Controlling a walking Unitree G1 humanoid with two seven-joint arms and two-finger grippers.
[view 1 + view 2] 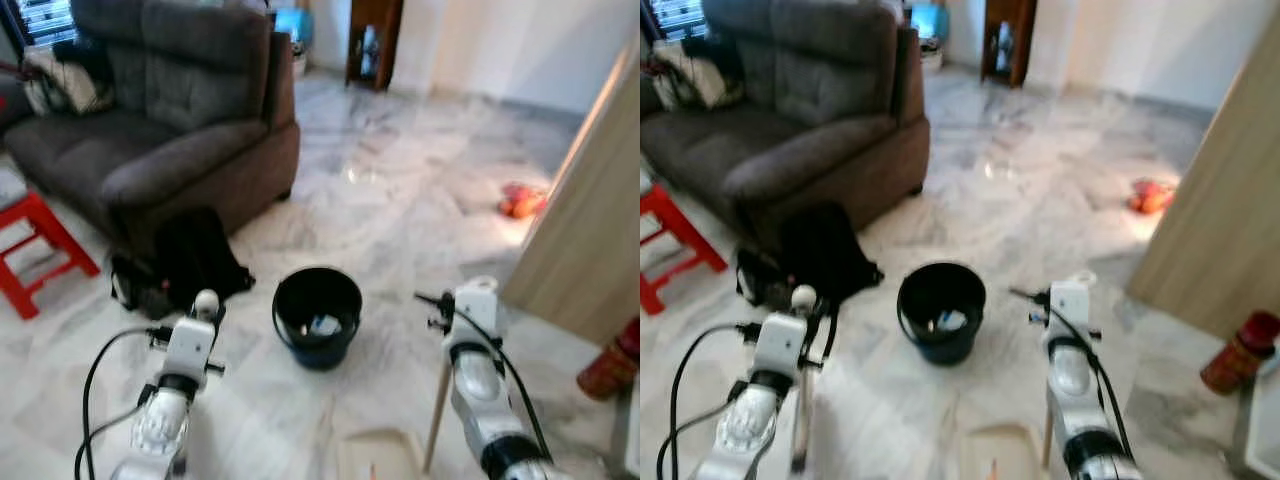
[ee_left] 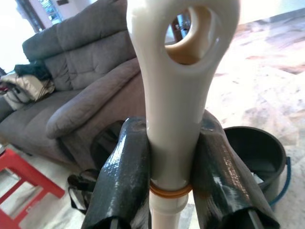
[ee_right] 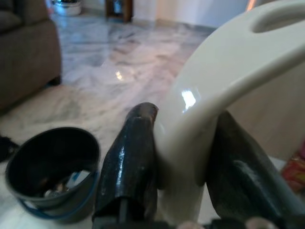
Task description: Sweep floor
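I have the left end effector (image 2: pixel 174 176) clenched on the cream broom handle (image 2: pixel 178 95), both black fingers (image 2: pixel 125 176) pressed against the shaft just above an orange ring; the handle's top has a hanging hole. In the head views that arm sits low on my left, with the handle's rounded tip (image 1: pixel 206 300) poking above it.

My right end effector (image 3: pixel 186 162) is grasping the curved cream dustpan handle (image 3: pixel 224 71), fingers on either side of it. In the head view a thin pale pole (image 1: pixel 437 415) runs down from that arm beside the cream dustpan tray (image 1: pixel 378 452) lying on the floor between my arms.

A black bucket (image 1: pixel 317 318) stands on the white marble floor (image 1: pixel 400 200) just ahead, between the two arms, with some small scraps inside. A black bag (image 1: pixel 180 265) slumps against the grey sofa (image 1: pixel 170 110) on my left, and a red stool (image 1: pixel 35 250) is further left. A light wooden panel (image 1: pixel 590 230) rises on my right, a red canister (image 1: pixel 1237 355) near its base. Something orange (image 1: pixel 522 200) lies further off on the floor, too blurred to identify.
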